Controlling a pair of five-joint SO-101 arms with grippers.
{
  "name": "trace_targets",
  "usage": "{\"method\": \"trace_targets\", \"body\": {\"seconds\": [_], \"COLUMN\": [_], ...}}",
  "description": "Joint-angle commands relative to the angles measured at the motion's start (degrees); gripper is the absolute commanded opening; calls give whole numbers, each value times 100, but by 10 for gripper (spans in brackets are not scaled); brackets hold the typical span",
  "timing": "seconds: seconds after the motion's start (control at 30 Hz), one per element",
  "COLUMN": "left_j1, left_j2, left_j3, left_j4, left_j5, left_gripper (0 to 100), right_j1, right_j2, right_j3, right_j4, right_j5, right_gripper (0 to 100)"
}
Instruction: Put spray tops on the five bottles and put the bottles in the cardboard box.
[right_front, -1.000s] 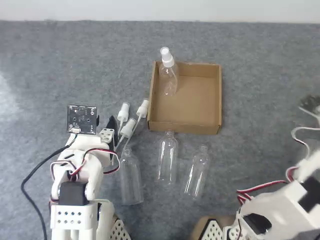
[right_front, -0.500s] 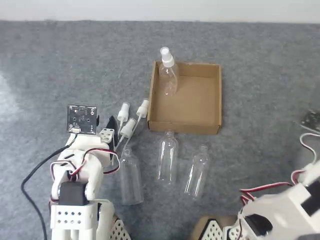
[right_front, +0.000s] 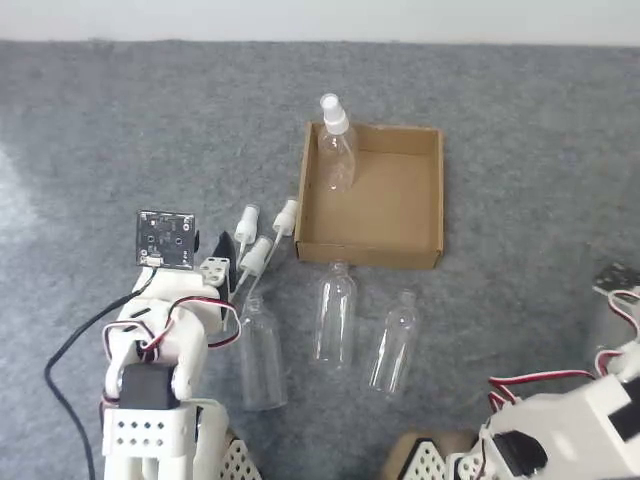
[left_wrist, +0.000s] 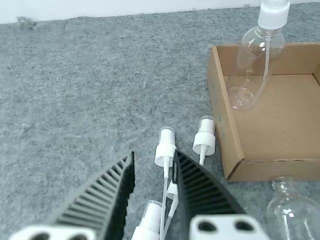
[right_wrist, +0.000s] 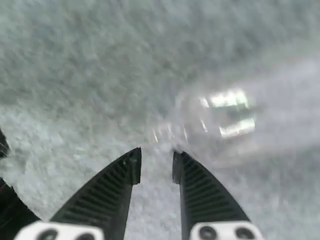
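The cardboard box (right_front: 420, 225) lies at the table's middle, and one clear bottle with a spray top (right_front: 337, 150) leans in its far left corner. Three topless bottles (right_front: 261, 350) (right_front: 335, 312) (right_front: 392, 342) lie in front of the box. Four loose spray tops (right_front: 247, 222) (right_front: 287, 215) (right_front: 258, 255) lie left of the box. My left gripper (left_wrist: 153, 156) is part open above them, one spray top (left_wrist: 165, 147) just past its tips, another (left_wrist: 150, 220) seen between its fingers. My right gripper (right_wrist: 156, 150) is nearly shut low over the carpet, with a blurred clear bottle (right_wrist: 220, 117) just beyond its tips.
Grey carpet (right_front: 150, 120) covers the table. The left arm (right_front: 160, 340) stands at the near left, and the right arm (right_front: 580, 420) at the near right corner. A white wall edge runs along the far side.
The right arm has swung down and toward the near side. The left arm, the box, the bottles and the spray tops have stayed where they were.
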Motion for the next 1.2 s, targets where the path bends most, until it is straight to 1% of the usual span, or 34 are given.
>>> {"method": "trace_targets", "body": {"seconds": [0.0, 0.07, 0.23, 0.33, 0.53, 0.63, 0.77, 0.97, 1.03, 1.1, 1.17], "left_j1": [-26, -35, -35, -35, -35, -35, -35, -35, -35, -35, -35], "left_j2": [-62, -62, -70, -70, -70, -70, -70, -70, -70, -70, -70], "left_j3": [-75, -75, -84, -84, -84, -75, -75, -66, -66, -66, -66], "left_j4": [-141, -141, -141, -141, -158, -167, -167, -167, -167, -167, -167], "left_j5": [-18, -18, -18, -18, -26, -26, -26, -26, -26, -26, -26], "left_gripper": [109, 109, 109, 109, 109, 109, 109, 109, 109, 109, 109], "right_j1": [-426, -699, -1446, -1921, -2730, -3020, -3284, -3626, -3697, -3723, -3758], "right_j2": [-92, -110, -92, -110, -119, -136, -585, -1763, -2105, -2343, -2422], "right_j3": [-18, -26, -18, -18, -26, -53, -18, -26, -35, -53, -53], "right_j4": [-40, -101, -681, -725, -725, -725, -646, -163, -136, -215, -251], "right_j5": [-466, -800, -1741, -2233, -2901, -3156, -3376, -3367, -3367, -3332, -3033], "right_gripper": [77, 77, 77, 77, 77, 77, 77, 87, 128, 198, 267]}}
